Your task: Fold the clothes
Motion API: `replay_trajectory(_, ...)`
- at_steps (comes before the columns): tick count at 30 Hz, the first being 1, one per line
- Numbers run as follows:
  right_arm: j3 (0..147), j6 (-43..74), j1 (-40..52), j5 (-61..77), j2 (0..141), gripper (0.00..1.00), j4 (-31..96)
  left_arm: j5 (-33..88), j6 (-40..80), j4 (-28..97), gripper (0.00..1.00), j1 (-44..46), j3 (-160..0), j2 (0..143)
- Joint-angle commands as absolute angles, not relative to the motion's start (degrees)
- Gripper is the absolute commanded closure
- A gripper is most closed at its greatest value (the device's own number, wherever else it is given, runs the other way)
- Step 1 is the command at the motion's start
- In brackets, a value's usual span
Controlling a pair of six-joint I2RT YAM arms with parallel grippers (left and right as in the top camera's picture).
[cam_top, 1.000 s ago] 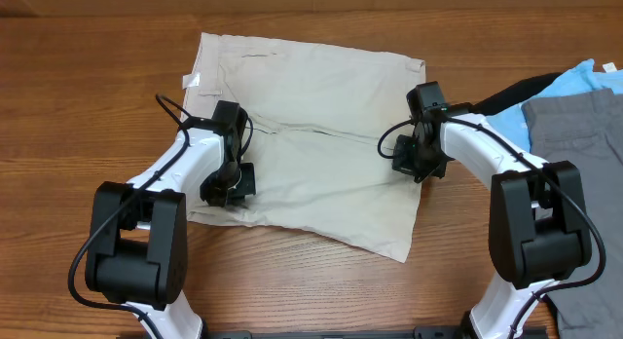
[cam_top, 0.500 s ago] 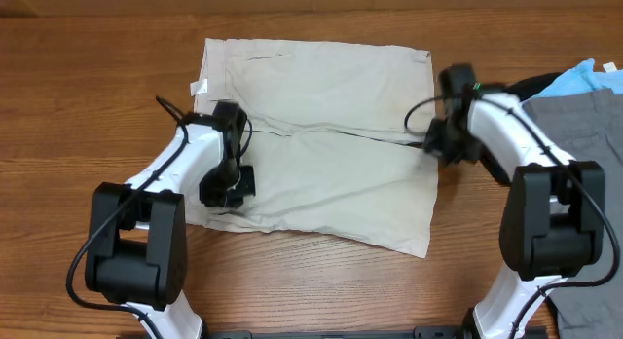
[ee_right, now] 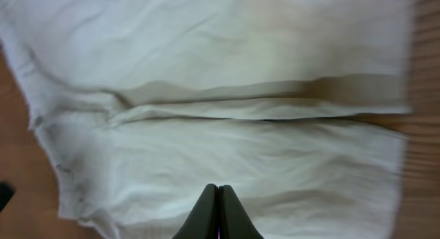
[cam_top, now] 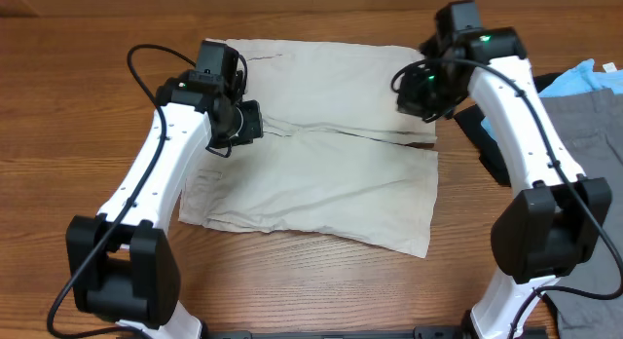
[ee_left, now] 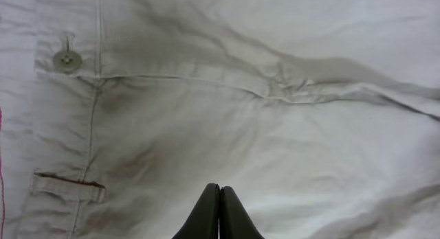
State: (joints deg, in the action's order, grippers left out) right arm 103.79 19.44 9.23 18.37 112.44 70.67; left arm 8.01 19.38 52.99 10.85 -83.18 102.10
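**Both grippers shut and empty over the flat beige shorts**

The beige shorts (cam_top: 321, 154) lie spread flat on the wooden bench (cam_top: 78, 105), mid-bench and toward the far edge, with the waistband side to the left. A crease or fold line runs left to right across the middle. The near right corner hangs out toward the near edge.

The left gripper (ee_left: 220, 201) is above the shorts' far left part, fingertips pressed together with nothing between them. Its wrist view shows a button (ee_left: 67, 60) and a belt loop (ee_left: 69, 187) at the left of frame, and wrinkled cloth below.

The right gripper (ee_right: 218, 201) is over the shorts' far right corner, fingers also closed tip to tip and holding nothing. Its wrist view shows the fold line and bare wood on both sides of the cloth.

At the right edge of the bench are a grey garment (cam_top: 584, 134), a light blue garment (cam_top: 589, 78) and a black garment (cam_top: 487, 144), piled just beside the shorts and partly hidden by the right arm.
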Motion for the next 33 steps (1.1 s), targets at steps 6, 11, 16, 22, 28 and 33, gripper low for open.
replay_trajectory(6,92.2,18.7,17.3,22.6,112.4,0.96,58.3,1.9,19.7,51.1,0.96,10.9,-81.7,112.6)
replay_trajectory(11,84.2,18.8,20.3,20.7,112.4,0.96,46.6,1.9,19.7,49.4,0.96,10.9,-81.7,116.6)
replay_trajectory(16,76.5,22.8,20.7,14.8,112.8,0.96,36.8,0.3,19.7,49.0,0.96,10.8,-81.7,117.2)
replay_trajectory(22,72.2,25.8,20.5,6.4,114.1,0.96,31.8,-0.6,19.7,48.9,0.96,10.8,-81.7,117.2)
replay_trajectory(28,72.2,25.8,20.5,-1.2,114.3,0.95,32.0,-0.6,19.7,48.8,0.96,10.9,-81.7,117.2)
replay_trajectory(33,72.2,25.8,20.5,-8.8,114.3,0.95,33.8,-1.3,19.7,48.1,0.96,10.9,-81.7,117.3)
